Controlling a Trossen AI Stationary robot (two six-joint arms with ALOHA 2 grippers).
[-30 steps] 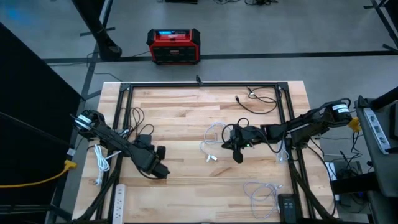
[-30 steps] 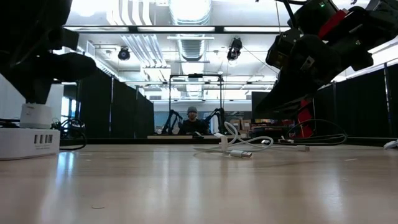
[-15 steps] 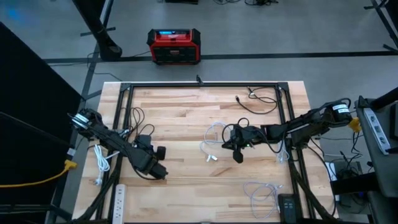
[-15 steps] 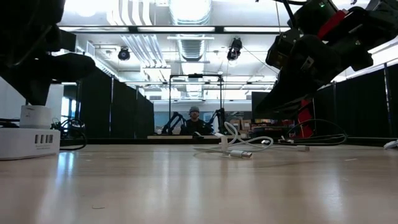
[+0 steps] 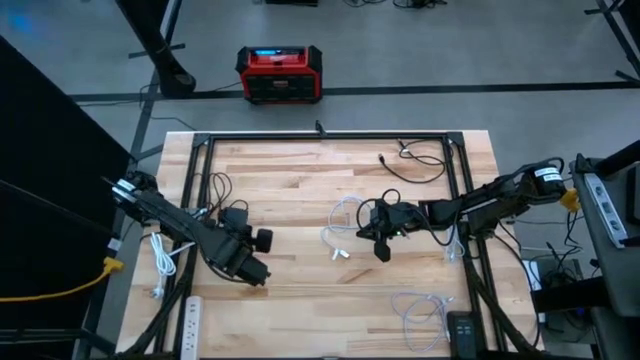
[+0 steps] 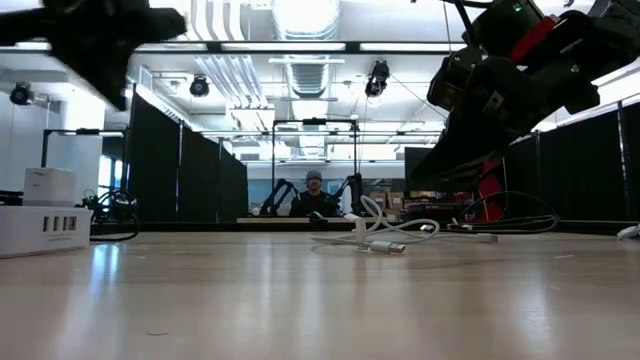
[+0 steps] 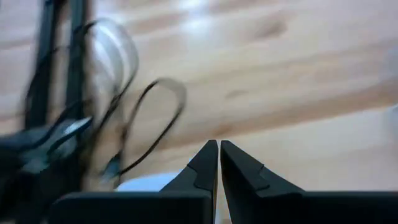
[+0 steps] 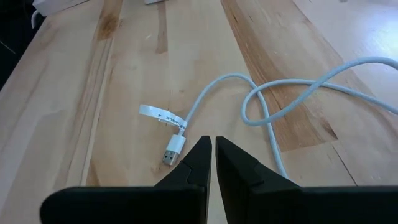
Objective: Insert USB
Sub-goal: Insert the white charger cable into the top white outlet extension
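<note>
A white USB cable (image 5: pixel 343 222) lies in loose loops mid-table, its plug (image 8: pixel 173 151) flat on the wood. My right gripper (image 8: pixel 213 142) hovers shut just above and beside that plug, touching nothing. At the left stands a white charging block (image 6: pixel 40 228) with a row of USB ports, and a white cube (image 6: pixel 50 185) sits on top of it. My left gripper (image 5: pixel 258 276) is shut and empty, raised above the block. Between its fingertips (image 7: pixel 219 144) nothing shows, and a white corner (image 7: pixel 149 182) lies below them.
Black cables (image 5: pixel 415 160) lie at the far right of the table, and more (image 7: pixel 143 118) coil by the left frame. Another white cable (image 5: pixel 420 310) and a dark device (image 5: pixel 462 330) sit near right. A power strip (image 5: pixel 190 315) lies near left. A person sits beyond the table.
My left gripper has risen from just over the white cube to well above it and has tipped, drawing slightly toward the table's middle. The cube and charging block stay where they were. My right gripper has kept still.
</note>
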